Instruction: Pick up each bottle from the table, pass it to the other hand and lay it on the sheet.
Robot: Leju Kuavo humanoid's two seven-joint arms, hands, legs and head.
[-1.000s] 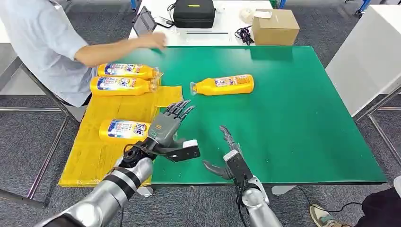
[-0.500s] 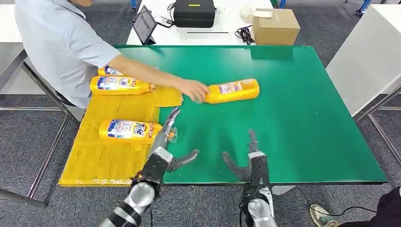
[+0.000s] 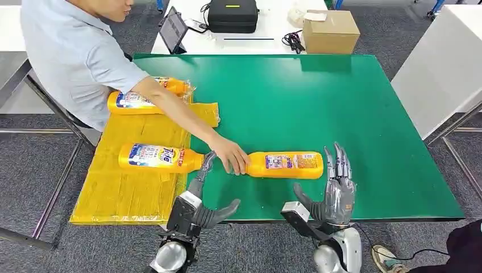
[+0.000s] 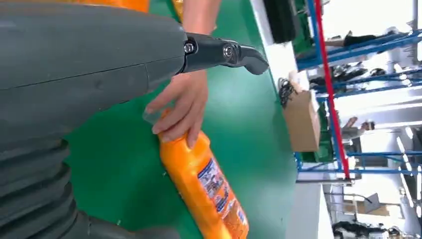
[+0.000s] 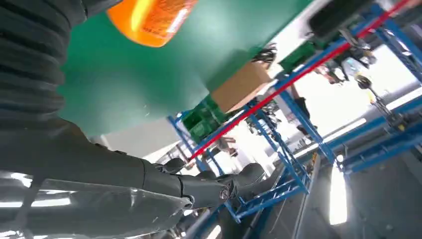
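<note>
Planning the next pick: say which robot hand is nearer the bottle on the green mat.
Right hand: beside the bottle's base. Left hand sits back off its cap end.

Sheet (image 3: pixel 131 187): left end of worktop (image 3: pixel 341 102).
Bottles on sheet: one near (image 3: pixel 156 157), two far (image 3: pixel 128 101).
Fourth bottle (image 3: pixel 290 165): near edge, between left hand (image 3: pixel 196 202) and right hand (image 3: pixel 335 193).

Green tabletop (image 3: pixel 341 102): yellow sheet (image 3: pixel 131 182) spread over its left side, carrying one bottle (image 3: pixel 156 157) near the front and two more (image 3: pixel 133 100) toward the back; a fourth orange bottle (image 3: pixel 287 165) lying on its side on the green near the front edge, a person's hand (image 3: pixel 230 156) on its neck
</note>
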